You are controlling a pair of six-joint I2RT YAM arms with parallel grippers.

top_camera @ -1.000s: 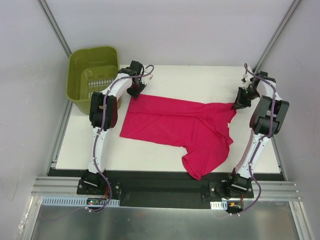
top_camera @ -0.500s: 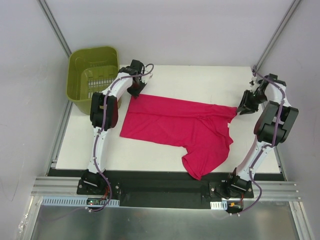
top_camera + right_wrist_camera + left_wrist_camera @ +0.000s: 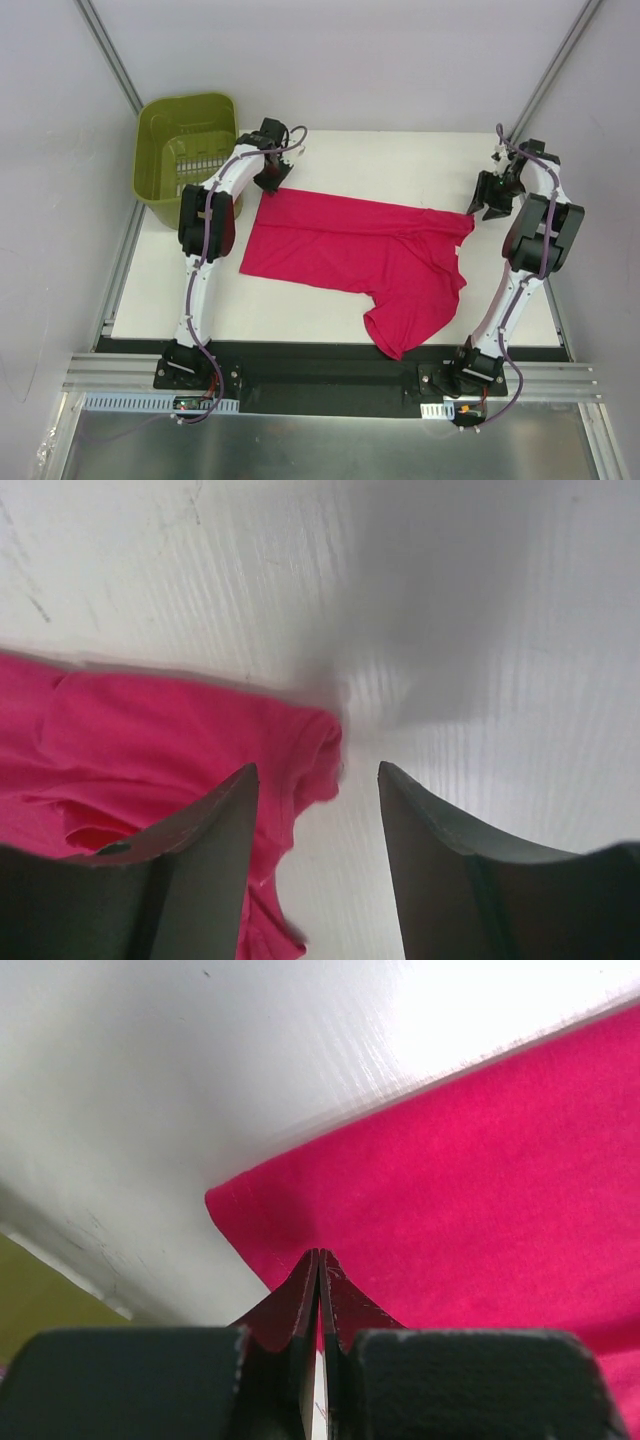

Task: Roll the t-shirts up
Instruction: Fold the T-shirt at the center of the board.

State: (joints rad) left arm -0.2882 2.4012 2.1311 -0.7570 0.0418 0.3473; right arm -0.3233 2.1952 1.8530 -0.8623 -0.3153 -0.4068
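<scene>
**A:** Magenta-red thin cloth, one t-shirt [image 3: 350, 250], lies mid-counter [image 3: 380, 160] in the top view. The hem end is toward the left of the frame, one sleeve flops toward the bottom edge, and folds bunch at the right.

**B:** Grippers?

**A:** The left gripper [image 3: 320, 1278] has its fingers pressed together just above the shirt's upper-left corner; it reads as holding no fabric. The right gripper [image 3: 315, 780] is spread wide and holds nothing. The bunched sleeve tip sits just ahead of its gap.

**B:** Step in hand?

**A:** Flattening before the roll, I'd say. Nothing is rolled yet.

**B:** How to do it well?

**A:** Bring the right gripper down so the sleeve tip sits fully between both fingers, then close. Pull low toward the right of the frame once the left one anchors its corner. Go gently, since thin fabric likely slips or stretches. Smooth out the bunched folds first, or the roll will probably come out lumpy. The green basket [image 3: 185, 150] sits upper left, apart from the shirt; ignore it.
</scene>
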